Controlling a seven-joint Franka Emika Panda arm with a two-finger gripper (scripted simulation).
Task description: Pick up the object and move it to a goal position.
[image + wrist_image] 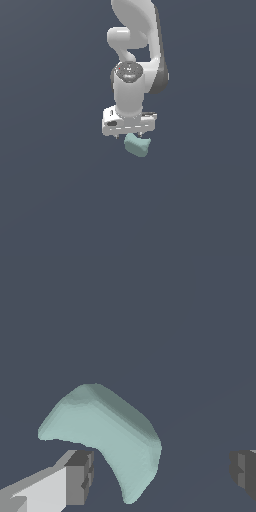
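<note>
Exterior view, tool (129, 134) fingertips barely discernible above object (137, 145), contact unclear

Both pictures are sharp and clean, with no blur, no glare and no bending at the edges. The light is soft and even, and the dark grey-blue background shows no clear shadows. The white arm (134, 75) looks bright on top and grey at its side.

The object (107, 431) has a matt, pale teal-green surface, smooth, with soft shading and no shine. The arm (135, 75) shows a smooth white shell with a faint gloss and dark grey joint parts. The gripper's fingers (80, 476) carry flat, dull grey pads.
</note>
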